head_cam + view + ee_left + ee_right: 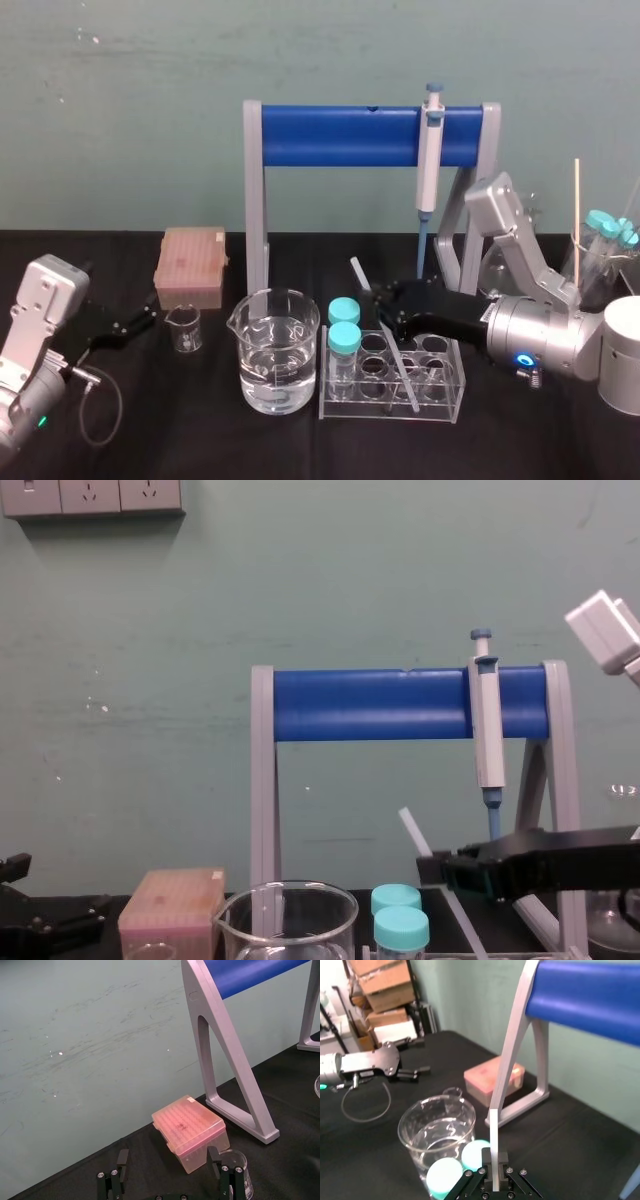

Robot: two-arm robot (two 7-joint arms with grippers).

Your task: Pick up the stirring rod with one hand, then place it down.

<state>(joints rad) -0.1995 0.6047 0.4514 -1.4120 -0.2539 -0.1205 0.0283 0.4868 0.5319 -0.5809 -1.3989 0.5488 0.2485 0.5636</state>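
- Nearest the head camera, at 6 o'clock on the black table (pixel 300 450), stands a beaker (pixel 278 350) part full of clear liquid.
- At the beaker's 3 o'clock, just beside it, is a clear rack (pixel 445 400) with two teal-capped vials (pixel 343 325) in its left end.
- Right gripper (pixel 382 303) reaches in from 3 o'clock and hangs over the rack's far side, its fingers pressed against the rod (pixel 358 273) from both sides.
- Rod is tilted. In the head view its upper end points to 11 o'clock and its lower end to 5 o'clock, crossing over the rack. Whether the lower end touches the rack cannot be told.
- Right wrist view shows the rod (pixel 493 1145) rising straight out of the closed fingers of the right gripper (pixel 495 1182), with the beaker and the teal caps just beyond.
- From the chest, the rod (pixel 410 828) slants up to 11 o'clock from the right gripper (pixel 440 868), in front of the stand.
- Blue-barred stand (pixel 340 135) is at 12 o'clock, with a pipette (pixel 431 150) hanging on its right end.
- Left gripper (pixel 148 318) rests at 9 o'clock, fingers spread wide with nothing between them (pixel 167 1155), near a pink box (pixel 192 265) and a small beaker (pixel 184 328).
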